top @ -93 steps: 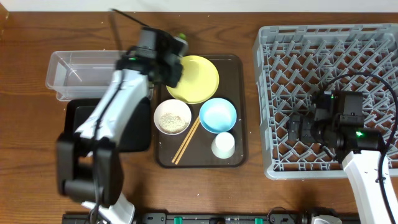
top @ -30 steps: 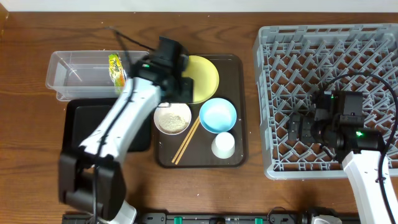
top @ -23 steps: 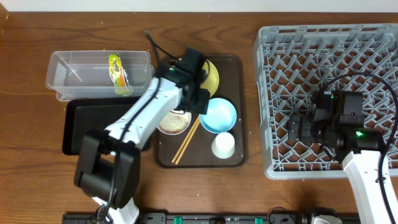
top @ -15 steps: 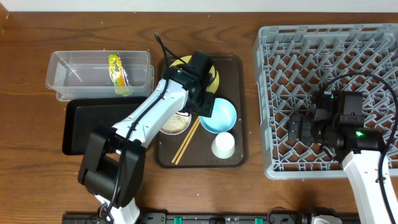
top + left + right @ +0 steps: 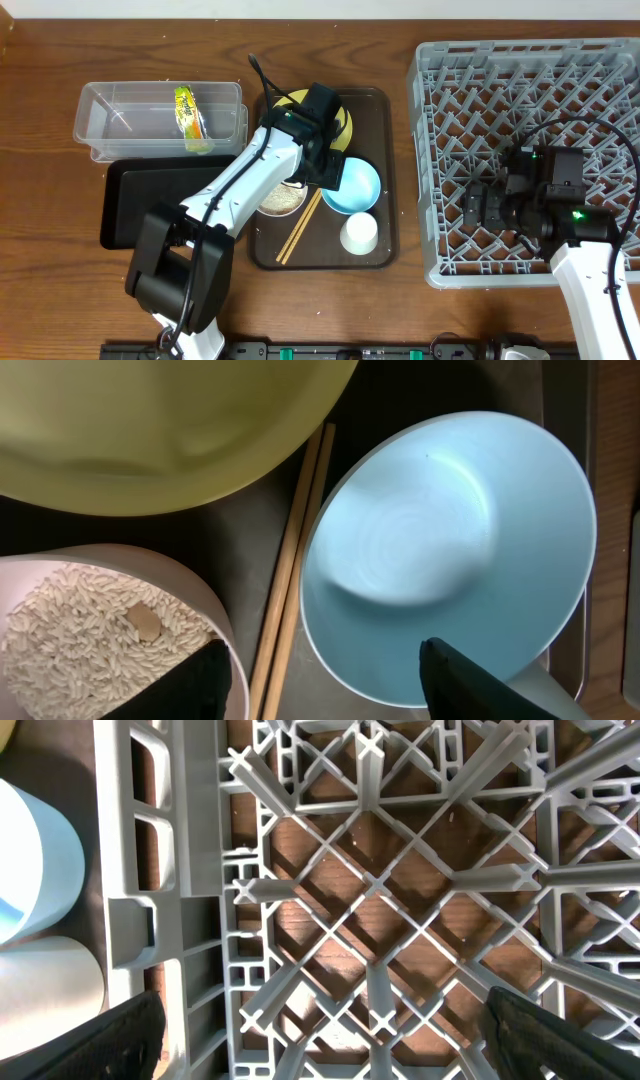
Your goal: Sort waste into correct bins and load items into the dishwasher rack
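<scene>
The left end effector (image 5: 330,685) stands spread and empty, the lower rim of the light blue bowl (image 5: 450,550) between its fingers. The chopsticks (image 5: 290,580) and the whitish-pink bowl (image 5: 190,590) of rice crumbs (image 5: 70,630) lie at lower left and the yellow plate (image 5: 150,430) along the top. The right end effector (image 5: 340,1040), spread wide and empty, hangs over the grey rack (image 5: 520,80) at the overhead frame's right. At upper left the snack wrapper (image 5: 190,112) lies in the clear tub (image 5: 110,110), the black tray (image 5: 130,200) just below it.
</scene>
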You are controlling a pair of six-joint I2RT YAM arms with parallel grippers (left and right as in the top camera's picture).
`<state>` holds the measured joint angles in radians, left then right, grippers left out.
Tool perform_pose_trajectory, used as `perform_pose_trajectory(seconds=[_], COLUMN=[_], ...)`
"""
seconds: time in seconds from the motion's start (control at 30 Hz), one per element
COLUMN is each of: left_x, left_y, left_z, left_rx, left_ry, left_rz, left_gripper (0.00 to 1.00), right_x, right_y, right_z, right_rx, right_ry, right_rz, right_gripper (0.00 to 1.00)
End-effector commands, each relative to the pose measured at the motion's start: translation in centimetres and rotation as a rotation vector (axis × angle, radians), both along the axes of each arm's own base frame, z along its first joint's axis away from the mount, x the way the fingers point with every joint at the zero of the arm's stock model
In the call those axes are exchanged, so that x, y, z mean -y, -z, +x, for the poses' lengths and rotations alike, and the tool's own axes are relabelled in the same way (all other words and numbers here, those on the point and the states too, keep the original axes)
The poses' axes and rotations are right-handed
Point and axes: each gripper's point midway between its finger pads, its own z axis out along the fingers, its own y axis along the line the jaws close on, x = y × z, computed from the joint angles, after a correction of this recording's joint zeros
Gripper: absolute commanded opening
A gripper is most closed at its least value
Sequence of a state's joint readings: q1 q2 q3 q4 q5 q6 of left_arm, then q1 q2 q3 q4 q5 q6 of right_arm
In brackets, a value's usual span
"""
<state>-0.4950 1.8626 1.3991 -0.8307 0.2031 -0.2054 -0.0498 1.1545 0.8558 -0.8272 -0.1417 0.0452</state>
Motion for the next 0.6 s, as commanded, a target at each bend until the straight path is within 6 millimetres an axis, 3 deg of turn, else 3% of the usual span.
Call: perform_pose_trajectory(seconds=[0.0,0.1,0.27,0.37,0.57], left_x=[-0.1,-0.3,-2.5,-4.2,-8.9], left_y=[0.4,0.4,-0.4,-2.0,-6.2], left_z=[-0.3,-1.1,-1.5,-0.7,0.4], left_rx=[-0.016,-0.044,-0.079,-0.040,0.072], left_ry=[0.004,0.007,-0.096,-0.142,-0.269], left_rz=[0.007,0.015,0.043,0.045,0.052], left_gripper=[0.63,0.63,0.64,0.64,0.68], right_x=[-0.4,-0.8,-3.4,-4.2,-7.5], right_y=[-0.8,-0.9,-1.7,-2.5,-6.3], right_z=[0.4,0.4,0.5,0.9,1.9], right_rx=[0.020,0.021,0.051,0.072,0.160], right_ry=[-0.004,-0.016,-0.120,-0.152,-0.270], right_rz=[0.009,0.033,0.140,0.141,0.145], right_gripper=[0.99,0.99,0.98,0.98,0.99])
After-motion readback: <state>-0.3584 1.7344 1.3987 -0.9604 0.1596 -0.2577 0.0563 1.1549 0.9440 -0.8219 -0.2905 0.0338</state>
